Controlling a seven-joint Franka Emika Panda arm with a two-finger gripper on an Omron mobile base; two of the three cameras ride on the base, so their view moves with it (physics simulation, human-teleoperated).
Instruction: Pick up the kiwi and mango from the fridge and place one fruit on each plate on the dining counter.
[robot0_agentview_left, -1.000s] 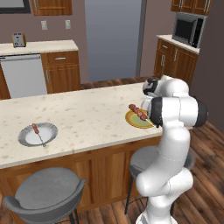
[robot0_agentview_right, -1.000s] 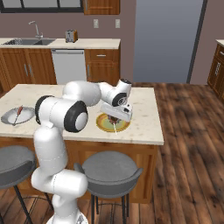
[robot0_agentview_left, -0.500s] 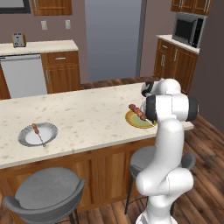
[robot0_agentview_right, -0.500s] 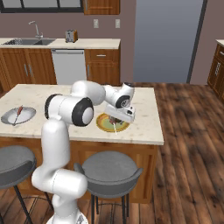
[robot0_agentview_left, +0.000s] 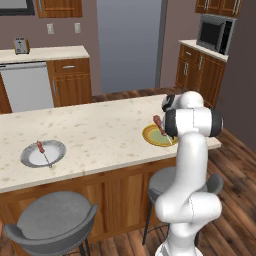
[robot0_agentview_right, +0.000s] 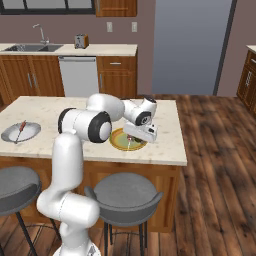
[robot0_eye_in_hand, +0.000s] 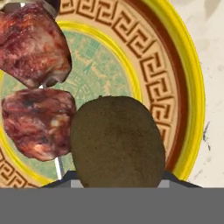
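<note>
Now my gripper (robot0_agentview_right: 141, 134), clenched on the kiwi (robot0_eye_in_hand: 117, 142), probably just above the yellow plate (robot0_eye_in_hand: 183, 83), should release clear of the skewer (robot0_eye_in_hand: 37, 83).

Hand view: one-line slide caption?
Gripper holds the kiwi over the yellow plate, beside the meat skewer.

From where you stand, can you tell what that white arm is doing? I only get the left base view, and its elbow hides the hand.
Observer: The hand view shows a small dark brown oval kiwi held just above the yellow, green-centred plate.
Operator: Is the plate bare?
Observer: No, a skewer of red meat chunks lies beside the kiwi.
Operator: Where is the hand itself?
Observer: In the right base view, the gripper points down over that plate.
</note>
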